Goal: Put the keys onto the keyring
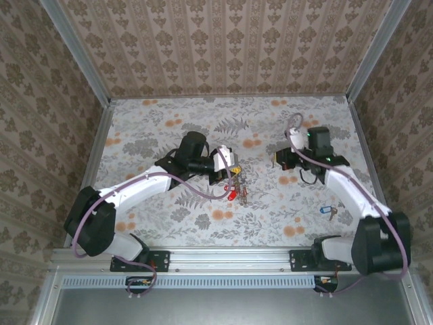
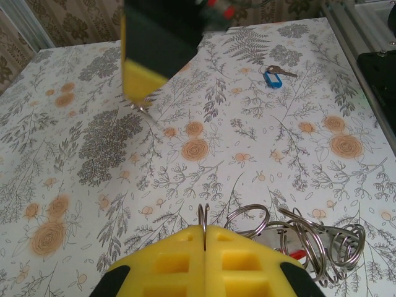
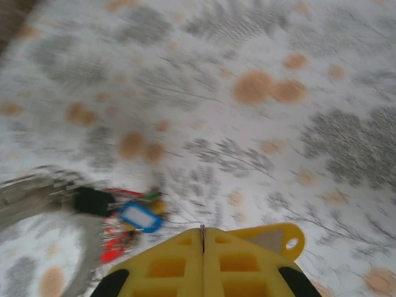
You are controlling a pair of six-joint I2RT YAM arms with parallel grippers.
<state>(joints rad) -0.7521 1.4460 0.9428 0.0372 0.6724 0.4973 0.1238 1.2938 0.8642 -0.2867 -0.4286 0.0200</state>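
Note:
My left gripper (image 2: 205,230) is shut on a thin wire loop of the keyring (image 2: 309,242), whose bunched silver rings spread to the right of the jaws. From above, the keyring (image 1: 237,189) hangs below the left gripper (image 1: 226,169) with red tags showing. My right gripper (image 3: 203,232) is shut on the small ring of a key whose yellow tag (image 3: 278,238) sticks out on the right. It hovers right of the keyring (image 3: 133,219), which is blurred. A second key with a blue tag (image 1: 328,212) lies on the table near the right arm, and the blue tag (image 2: 272,77) also appears ahead of the left wrist.
The floral table (image 1: 169,128) is walled by patterned panels, with metal rails along the sides and a rail (image 1: 230,258) at the near edge. The right gripper (image 2: 148,55) hangs above the table opposite the left one.

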